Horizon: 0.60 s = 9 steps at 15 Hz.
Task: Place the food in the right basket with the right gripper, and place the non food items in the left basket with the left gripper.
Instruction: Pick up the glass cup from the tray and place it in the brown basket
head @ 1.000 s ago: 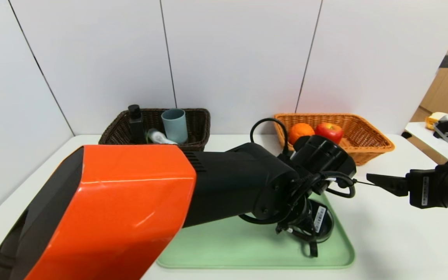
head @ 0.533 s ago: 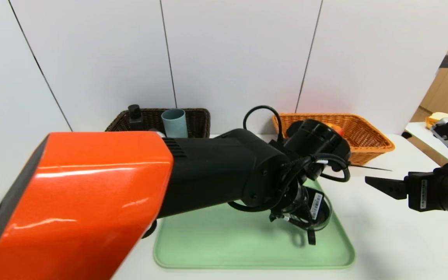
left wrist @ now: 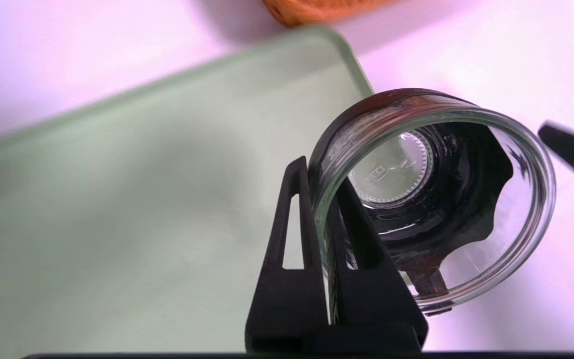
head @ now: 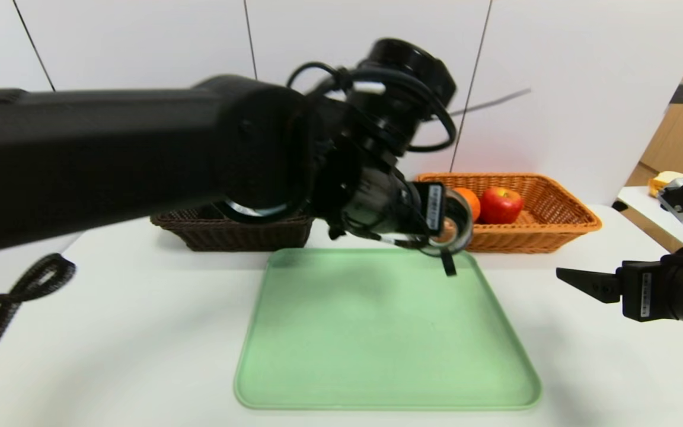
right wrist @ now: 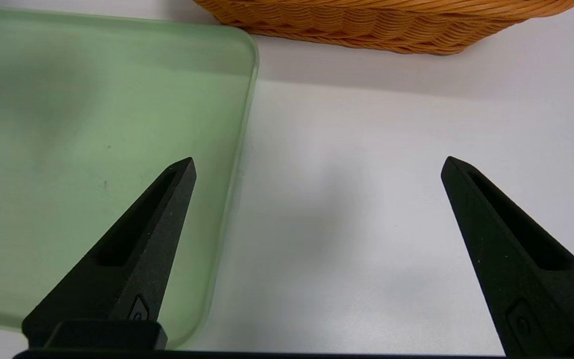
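Head view shows the left end effector raised above the far edge of the green tray, near the middle of the tabletop, gripping a clear glass jar by its rim. Left wrist view makes the grip plain: one finger lies outside the glass wall and the other inside, clenched on the rim of the jar, whose open mouth faces the camera with a black part inside it. The jar hangs in the air over the tray's far right corner, just in front of the orange basket at the far right of the tabletop. That basket holds an orange and a red apple. A dark brown basket stands at the far left, mostly hidden behind the left arm. The right end effector hovers low near the right edge of the tabletop, just beside the tray's right rim, its fingers spread wide and holding nothing.
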{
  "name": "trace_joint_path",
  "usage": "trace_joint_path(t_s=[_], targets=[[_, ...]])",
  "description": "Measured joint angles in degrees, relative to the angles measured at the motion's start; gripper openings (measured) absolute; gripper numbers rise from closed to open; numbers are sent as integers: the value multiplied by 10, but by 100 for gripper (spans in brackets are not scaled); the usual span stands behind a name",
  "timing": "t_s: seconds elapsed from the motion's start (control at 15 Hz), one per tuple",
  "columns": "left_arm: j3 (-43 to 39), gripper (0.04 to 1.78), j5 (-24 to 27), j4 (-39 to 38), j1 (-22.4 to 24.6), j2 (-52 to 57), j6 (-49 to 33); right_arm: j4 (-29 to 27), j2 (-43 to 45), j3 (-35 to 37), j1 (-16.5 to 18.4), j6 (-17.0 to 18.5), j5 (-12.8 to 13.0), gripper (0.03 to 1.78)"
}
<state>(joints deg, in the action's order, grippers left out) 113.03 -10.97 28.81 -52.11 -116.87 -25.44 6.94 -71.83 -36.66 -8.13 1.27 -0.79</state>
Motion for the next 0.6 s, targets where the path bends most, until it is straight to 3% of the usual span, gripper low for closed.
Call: trace_joint_path(t_s=[0.33,0.6], targets=[[-2,10,-2,15,141,86,2,0,0,-2,1,0,0,170],[-5,10,-3,9,235,88,1,0,0,-6,1,-1,0,170]])
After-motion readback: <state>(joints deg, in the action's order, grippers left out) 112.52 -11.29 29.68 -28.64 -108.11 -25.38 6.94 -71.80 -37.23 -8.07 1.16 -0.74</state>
